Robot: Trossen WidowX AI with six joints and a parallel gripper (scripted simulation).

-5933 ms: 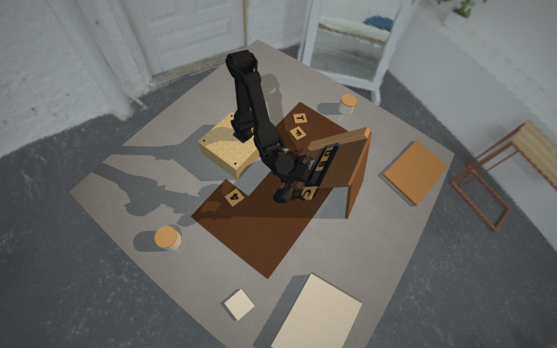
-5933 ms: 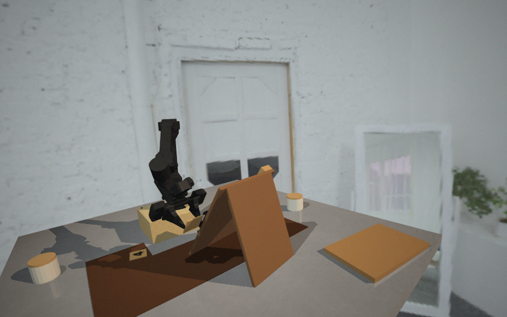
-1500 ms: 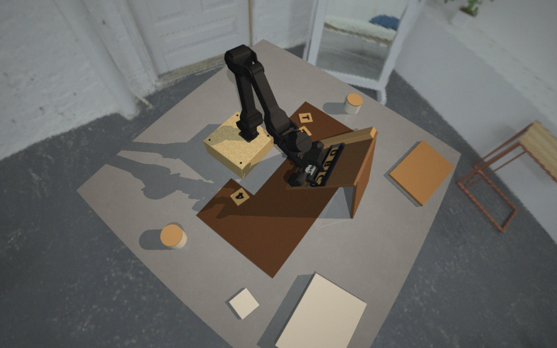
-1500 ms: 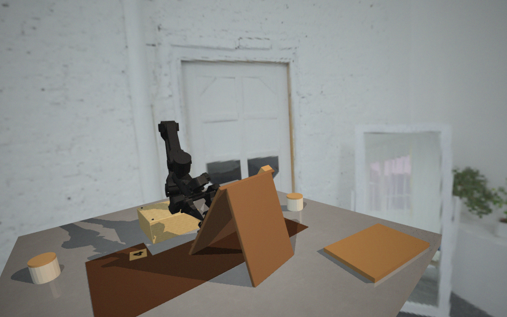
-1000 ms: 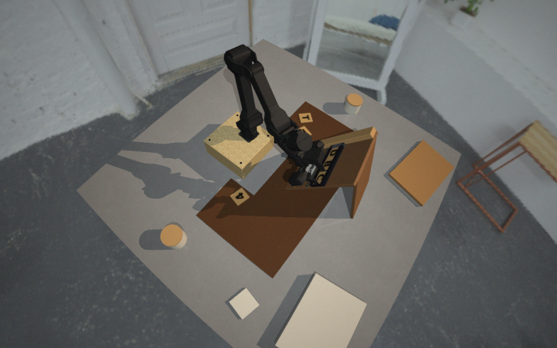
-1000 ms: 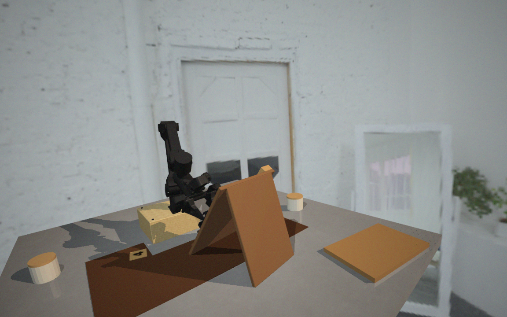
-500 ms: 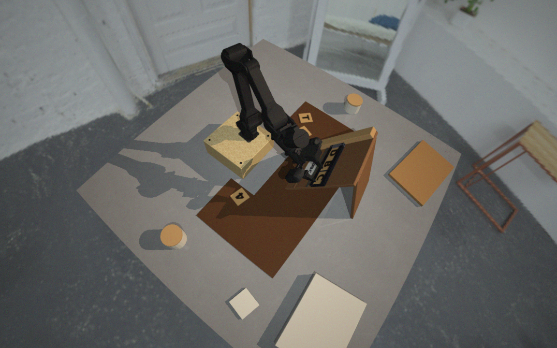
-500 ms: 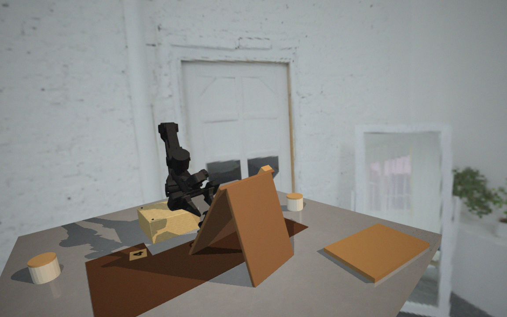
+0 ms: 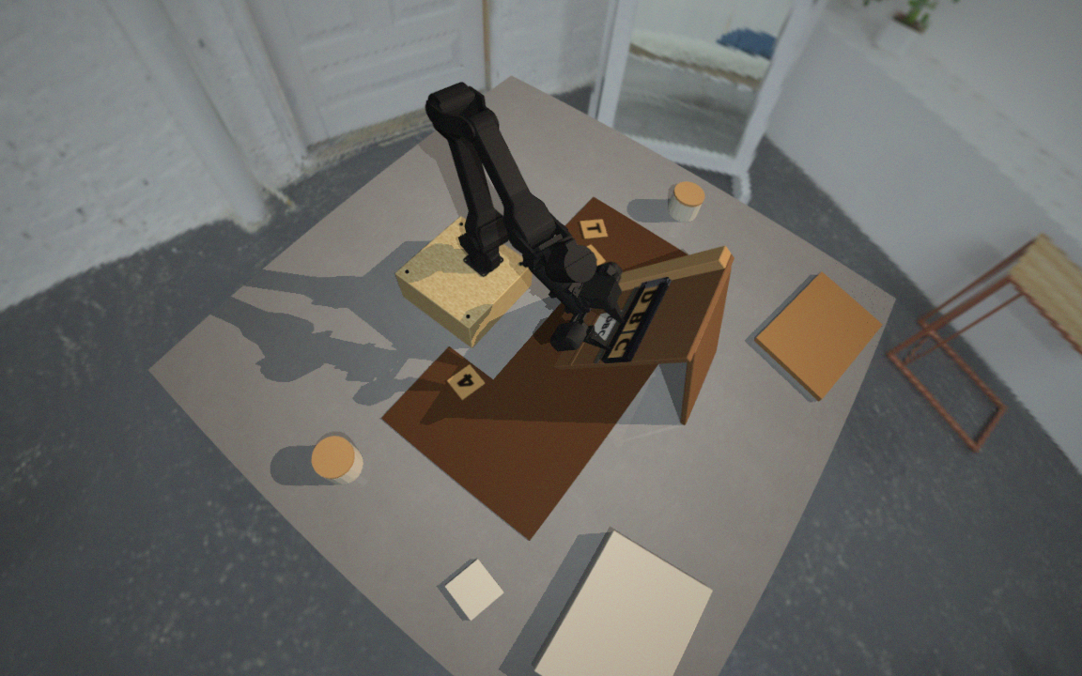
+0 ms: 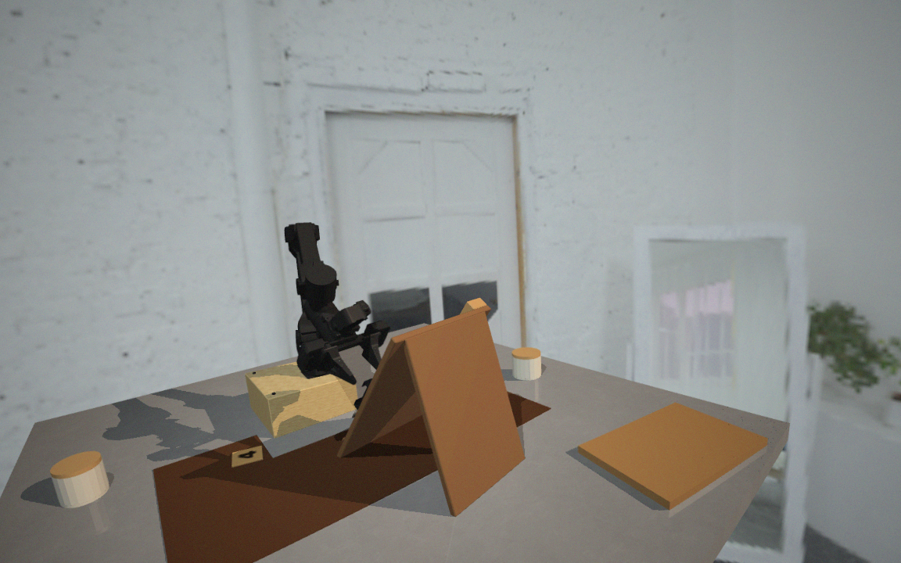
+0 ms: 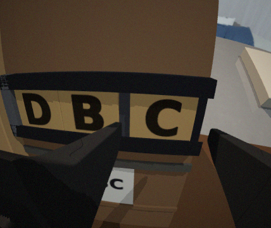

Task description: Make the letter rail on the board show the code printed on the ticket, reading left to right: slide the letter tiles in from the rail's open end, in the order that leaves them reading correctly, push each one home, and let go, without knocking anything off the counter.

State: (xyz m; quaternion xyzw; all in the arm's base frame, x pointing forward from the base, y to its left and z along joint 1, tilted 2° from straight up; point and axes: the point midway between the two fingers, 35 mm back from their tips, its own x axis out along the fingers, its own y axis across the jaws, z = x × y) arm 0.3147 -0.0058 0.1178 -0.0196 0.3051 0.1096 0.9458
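The black rail (image 11: 110,81) runs across the sloped brown board (image 11: 110,38) (image 9: 684,314). In the wrist view, tile D (image 11: 37,109) and tile B (image 11: 89,111) sit side by side at its left. Tile C (image 11: 164,118) sits near its right end, with a gap between B and C. My gripper (image 11: 166,132) (image 9: 614,332) (image 10: 365,373) is open, its fingertips in front of the rail on either side of C, holding nothing. The ticket (image 11: 123,193) below the rail is partly hidden by the left finger; a C shows at its end.
A T tile (image 9: 593,228), a partly hidden tile (image 9: 595,253) and a 4 tile (image 9: 465,381) (image 10: 246,456) lie on the brown mat (image 9: 519,470). Orange-topped cylinders (image 9: 335,458) (image 9: 686,200), an orange slab (image 9: 819,334), a cream box (image 9: 628,609) and a small block (image 9: 474,588) stand around.
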